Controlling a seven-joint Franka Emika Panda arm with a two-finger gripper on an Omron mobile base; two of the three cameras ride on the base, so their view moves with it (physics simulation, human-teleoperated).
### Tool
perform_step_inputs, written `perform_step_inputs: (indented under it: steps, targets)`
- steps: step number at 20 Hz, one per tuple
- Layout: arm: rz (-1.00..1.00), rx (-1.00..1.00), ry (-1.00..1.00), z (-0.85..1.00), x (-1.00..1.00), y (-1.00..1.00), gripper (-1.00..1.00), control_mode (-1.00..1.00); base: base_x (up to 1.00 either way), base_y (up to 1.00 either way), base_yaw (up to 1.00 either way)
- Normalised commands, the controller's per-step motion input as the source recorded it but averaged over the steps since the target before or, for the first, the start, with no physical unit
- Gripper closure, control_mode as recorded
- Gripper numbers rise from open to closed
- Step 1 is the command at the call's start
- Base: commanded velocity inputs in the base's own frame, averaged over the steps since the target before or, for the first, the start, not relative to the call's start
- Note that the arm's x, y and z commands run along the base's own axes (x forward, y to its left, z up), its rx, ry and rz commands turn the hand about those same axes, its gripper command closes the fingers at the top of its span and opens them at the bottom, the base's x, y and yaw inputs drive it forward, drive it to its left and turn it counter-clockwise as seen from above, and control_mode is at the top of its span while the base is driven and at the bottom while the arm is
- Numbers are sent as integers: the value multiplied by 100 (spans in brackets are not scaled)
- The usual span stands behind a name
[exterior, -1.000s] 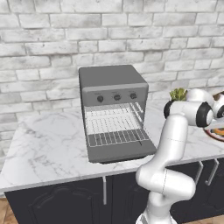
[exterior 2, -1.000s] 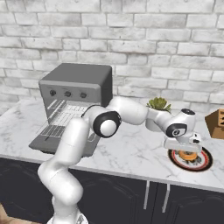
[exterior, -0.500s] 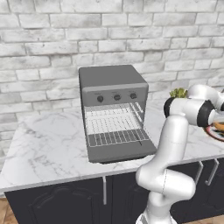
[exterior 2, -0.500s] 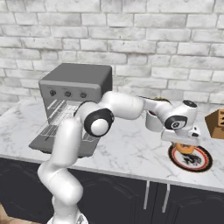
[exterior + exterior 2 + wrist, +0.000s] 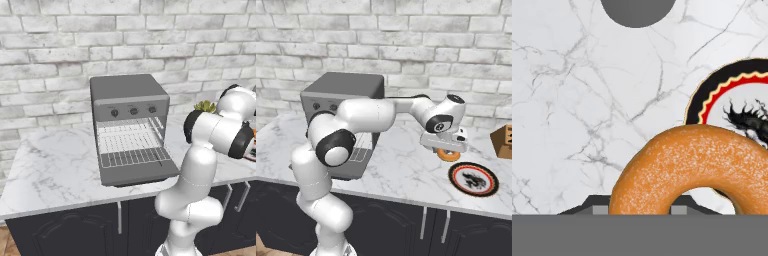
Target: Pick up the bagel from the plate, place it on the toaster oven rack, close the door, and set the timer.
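My gripper [image 5: 448, 148] is shut on the orange-brown bagel [image 5: 447, 154] and holds it in the air just left of the plate [image 5: 474, 179]. The round dark plate, with its red-and-white rim, lies bare on the marble counter. In the hand view the bagel [image 5: 698, 167] sits close at the bottom, with the plate's rim [image 5: 709, 95] behind it on the right. The toaster oven [image 5: 129, 95] stands at the counter's back. Its door [image 5: 138, 171] hangs folded down flat, and the wire rack [image 5: 130, 149] is pulled partly out over it.
Three knobs [image 5: 133, 111] run along the oven's front panel. A small green plant [image 5: 205, 106] stands by the brick wall, right of the oven. A wooden block [image 5: 503, 141] sits at the far right of the counter. Bare marble [image 5: 406, 165] lies between oven and plate.
The gripper has risen from the plate with the bagel in it and carried it left, off the plate toward the oven. The plate now lies bare.
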Motion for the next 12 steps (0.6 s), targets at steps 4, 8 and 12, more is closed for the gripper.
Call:
perform_step_inputs:
  steps: [4, 8, 12]
  targets:
    - [0, 0, 0, 41, -19, 96, 100, -100, 0, 0, 0]
    - [0, 0, 2, 18, -13, 95, 100, -100, 0, 0, 0]
    - [0, 0, 5, 7, -6, 100, 100, -100, 0, 0, 0]
